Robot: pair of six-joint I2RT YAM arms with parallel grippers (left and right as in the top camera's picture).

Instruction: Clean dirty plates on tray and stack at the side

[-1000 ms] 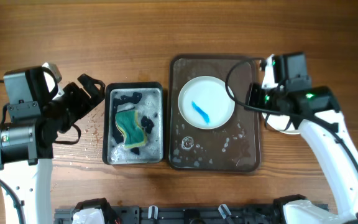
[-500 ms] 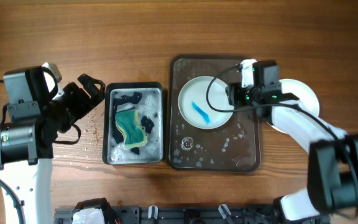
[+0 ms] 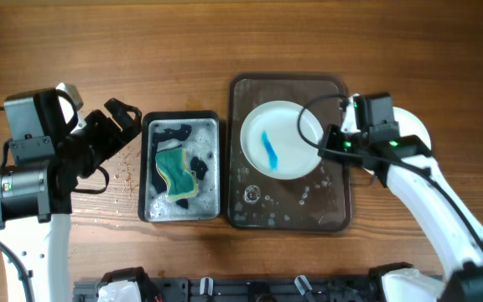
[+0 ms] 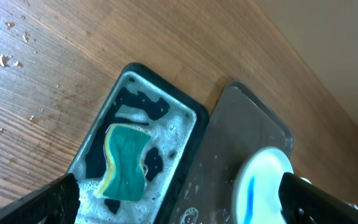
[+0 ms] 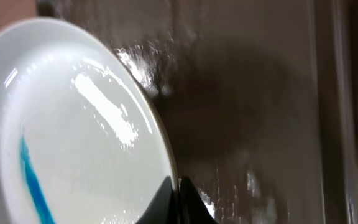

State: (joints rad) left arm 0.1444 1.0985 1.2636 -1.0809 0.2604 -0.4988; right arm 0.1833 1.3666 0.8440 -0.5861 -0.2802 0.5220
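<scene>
Right claw (image 3: 324,143) pinched shut on plate (image 3: 279,126) — at its right rim, plate above tray (image 3: 292,211).

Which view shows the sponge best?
The left wrist view: the teal-and-yellow sponge appears largest there, whole, lying in the foamy black tub. The overhead view also shows it whole in the tub, only smaller. The right wrist view misses it, showing only the white plate and the wet tray.

Robot lab bench: wooden table (image 3: 225,42) holding wet tray (image 3: 288,214) and soapy tub (image 3: 145,168)
</scene>
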